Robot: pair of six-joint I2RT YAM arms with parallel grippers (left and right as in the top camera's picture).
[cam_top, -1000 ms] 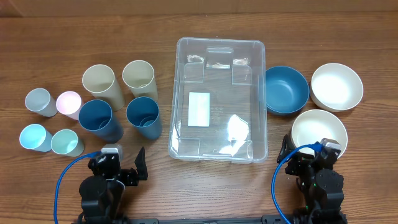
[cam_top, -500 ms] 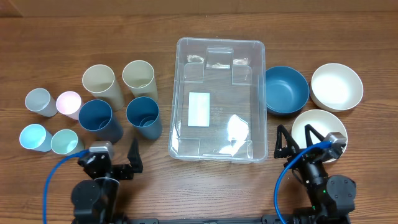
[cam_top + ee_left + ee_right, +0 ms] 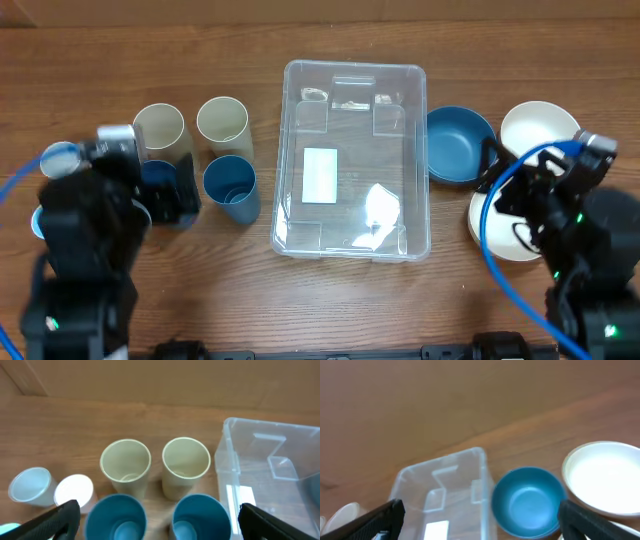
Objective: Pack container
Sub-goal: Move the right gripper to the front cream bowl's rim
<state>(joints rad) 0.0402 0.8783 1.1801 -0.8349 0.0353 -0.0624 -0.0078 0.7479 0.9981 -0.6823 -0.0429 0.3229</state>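
Container (image 3: 355, 160) clear plastic, rounded corners | left tool (image 3: 157, 511) wide | right tool (image 3: 481, 508) wide

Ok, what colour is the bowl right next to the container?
Dark blue. The bowl shows best in the right wrist view, beside the container.

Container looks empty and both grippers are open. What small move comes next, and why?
Likely lower the left gripper onto one of the dark blue cups. The container is empty, that gripper holds nothing, and the left wrist view shows both cups between its open fingers.
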